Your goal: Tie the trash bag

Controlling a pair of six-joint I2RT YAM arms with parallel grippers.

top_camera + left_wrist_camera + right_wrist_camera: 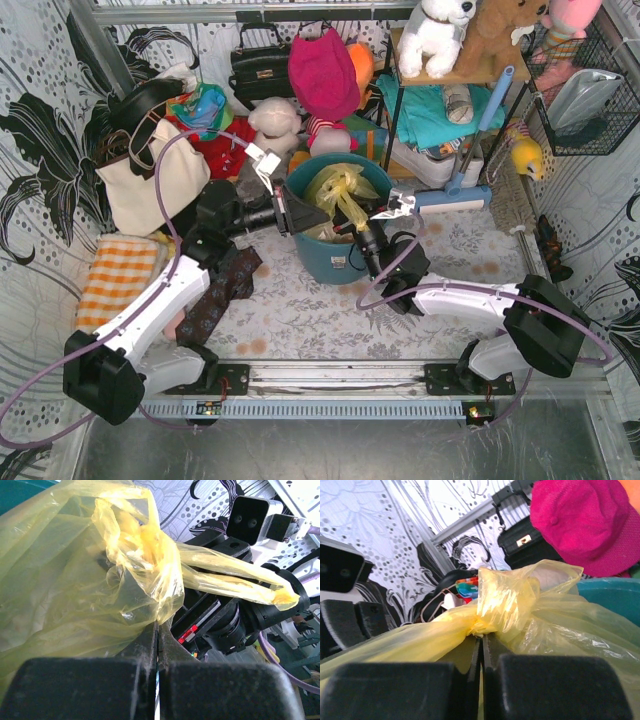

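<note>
The yellow trash bag (341, 190) sits in the teal bucket (340, 262) at the middle back of the table. Its top is gathered into a twisted bunch (485, 622). My left gripper (298, 213) reaches in from the left and is shut on the bag's plastic (125, 595); its jaws (159, 627) meet with film pinched at the tips. A twisted yellow tail (240, 582) runs right over the right arm. My right gripper (348, 228) comes from the right and is shut on the bag just under the bunch, jaws (482, 641) closed on film.
A cream tote bag (150, 180) stands at the back left, an orange checked cloth (118, 278) lies at the left. A pink hat (323, 70), a black handbag (262, 66), soft toys and a blue mop (470, 150) crowd the back behind the bucket.
</note>
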